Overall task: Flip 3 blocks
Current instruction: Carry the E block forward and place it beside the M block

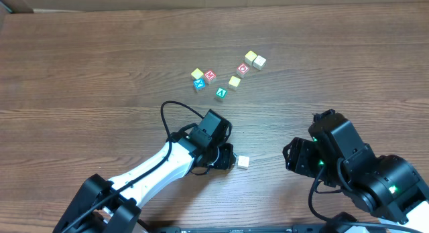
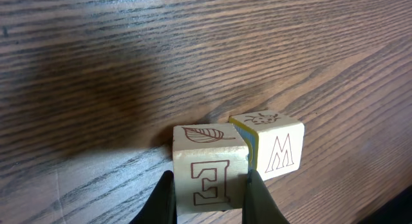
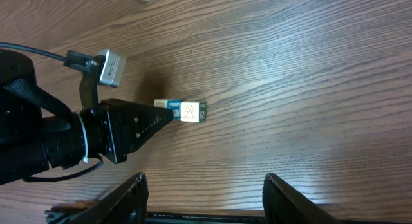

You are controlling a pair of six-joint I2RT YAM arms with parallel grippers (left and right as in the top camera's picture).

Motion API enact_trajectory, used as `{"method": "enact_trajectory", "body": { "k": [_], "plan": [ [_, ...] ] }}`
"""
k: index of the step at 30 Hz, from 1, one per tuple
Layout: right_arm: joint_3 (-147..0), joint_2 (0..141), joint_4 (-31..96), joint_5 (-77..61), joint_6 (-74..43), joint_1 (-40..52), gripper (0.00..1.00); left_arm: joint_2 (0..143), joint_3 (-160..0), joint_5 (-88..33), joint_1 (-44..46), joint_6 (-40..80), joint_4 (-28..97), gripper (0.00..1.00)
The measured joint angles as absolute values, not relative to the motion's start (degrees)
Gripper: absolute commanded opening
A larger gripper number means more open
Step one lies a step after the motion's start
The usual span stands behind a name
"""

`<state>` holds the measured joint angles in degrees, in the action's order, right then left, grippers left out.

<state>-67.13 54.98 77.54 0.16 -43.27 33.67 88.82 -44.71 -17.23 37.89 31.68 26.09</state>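
Note:
My left gripper [image 2: 210, 199] is shut on a pale cream block [image 2: 209, 166] with an outlined letter I on its near face and a leaf on top. A second cream block [image 2: 273, 147], marked with an M and a ladybird, stands right against it. From overhead, the left gripper [image 1: 226, 158] hides the held block and only the second one [image 1: 243, 163] shows beside it. A teal-and-white block [image 1: 221, 93] lies farther back. The right gripper [image 3: 205, 192] is open and holds nothing, well short of the pair of blocks [image 3: 191, 112].
A loose cluster of other cubes sits at the back: yellow-topped ones [image 1: 197, 73] [image 1: 234, 81] [image 1: 250, 57], red-lettered ones [image 1: 210, 75] [image 1: 243, 68], a blue one [image 1: 199, 84] and a cream one [image 1: 259, 61]. The right arm's body [image 1: 355, 166] fills the front right.

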Motion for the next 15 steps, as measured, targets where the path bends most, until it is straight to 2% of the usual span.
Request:
{"method": "enact_trajectory", "body": {
  "k": [8, 15],
  "plan": [
    [-67.1, 55.0, 78.1, 0.2, -43.3, 33.7, 0.58, 88.9, -44.7, -17.2, 39.5, 32.9, 24.6, 0.10],
    [-67.1, 55.0, 79.0, 0.1, -43.3, 33.7, 0.58, 91.3, -44.7, -17.4, 40.2, 34.3, 22.6, 0.04]
  ]
}}
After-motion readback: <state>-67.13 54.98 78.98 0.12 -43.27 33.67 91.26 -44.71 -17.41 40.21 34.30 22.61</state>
